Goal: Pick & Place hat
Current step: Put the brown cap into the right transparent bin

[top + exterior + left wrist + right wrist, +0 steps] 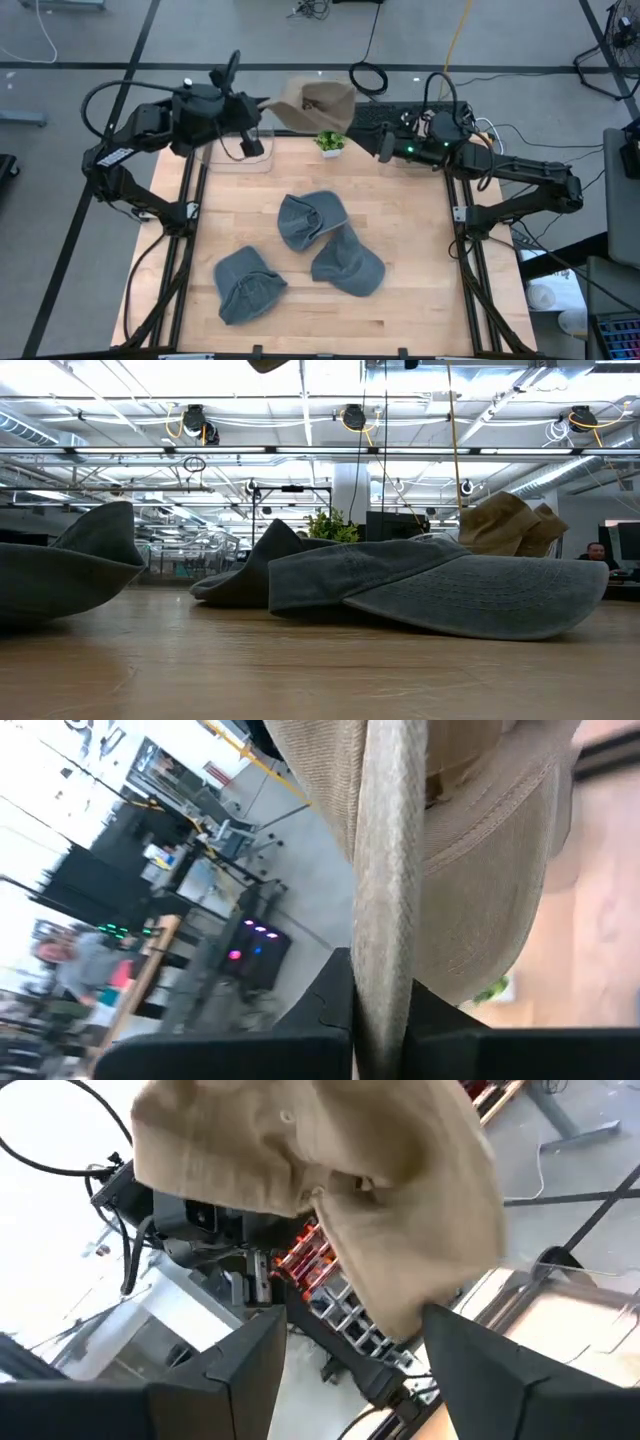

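Observation:
A tan hat (318,103) hangs in the air over the table's far edge, held by my left gripper (264,106), which is shut on it. It shows at the top edge of the low view as a bit of tan. My right gripper (384,146) is open and waits to the right of the tan hat, apart from it. In the right wrist view the tan hat (310,1170) fills the space beyond my right gripper (355,1370). Three grey hats lie on the table: one (310,218) in the middle, one (348,264) to its right, one (247,284) near the front. My left gripper pinches the tan hat's brim edge (385,970) between its two fingers (325,1020). The brim stands edge-on in the gap. The fingers come level from the table's left. The hat is lifted clear of the table, its crown (480,840) beyond the fingers.
A small potted plant (330,142) stands at the table's far edge below the tan hat. A clear container (236,155) sits at the far left corner. Cables and a black mesh-topped box lie behind the table. A person (75,960) sits in the room beyond.

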